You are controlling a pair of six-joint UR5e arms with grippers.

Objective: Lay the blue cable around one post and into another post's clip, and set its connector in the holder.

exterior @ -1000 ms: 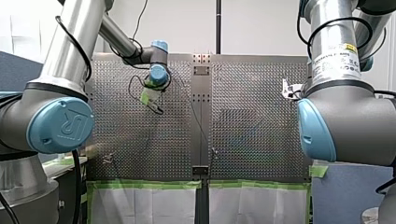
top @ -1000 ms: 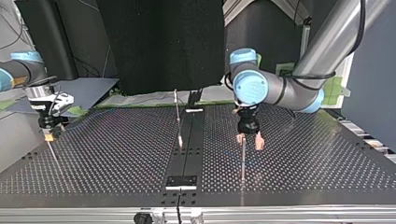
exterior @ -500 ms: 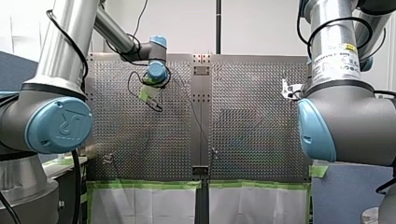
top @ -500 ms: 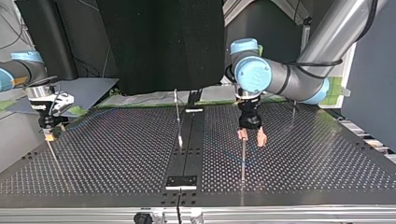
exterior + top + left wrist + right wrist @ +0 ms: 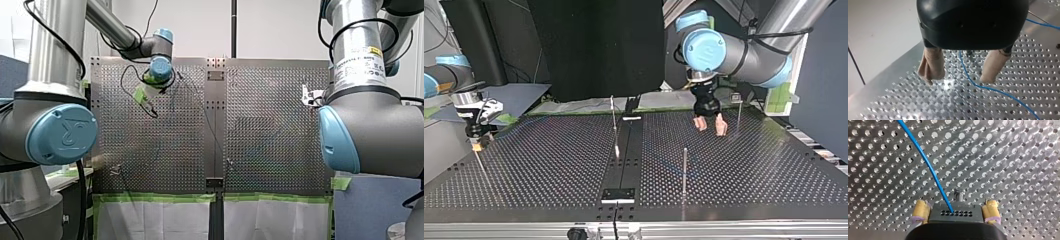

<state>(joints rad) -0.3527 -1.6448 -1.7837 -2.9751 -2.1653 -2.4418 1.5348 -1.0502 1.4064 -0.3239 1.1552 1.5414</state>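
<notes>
The blue cable [image 5: 978,85] lies on the perforated plate and runs under my left gripper [image 5: 958,80], between its beige fingers [image 5: 931,66]. That gripper is open and holds nothing. In the top view my left gripper [image 5: 710,125] hovers at the back right, beside a thin post with a clip [image 5: 738,107]. My right gripper [image 5: 955,216] has yellow pads [image 5: 920,211] that stand apart on either side of a black block with holes [image 5: 955,213]. The blue cable [image 5: 928,165] runs up to that block. In the top view my right gripper [image 5: 475,142] is at the left edge.
A bare post [image 5: 684,167] rises in front of my left gripper in the top view. Another post [image 5: 613,115] stands by the dark centre strip [image 5: 621,165]. A short peg [image 5: 959,195] sits just ahead of the right gripper's block.
My left gripper has moved away from the bare post toward the back right of the top view, next to the clip post. The right arm has not moved.
</notes>
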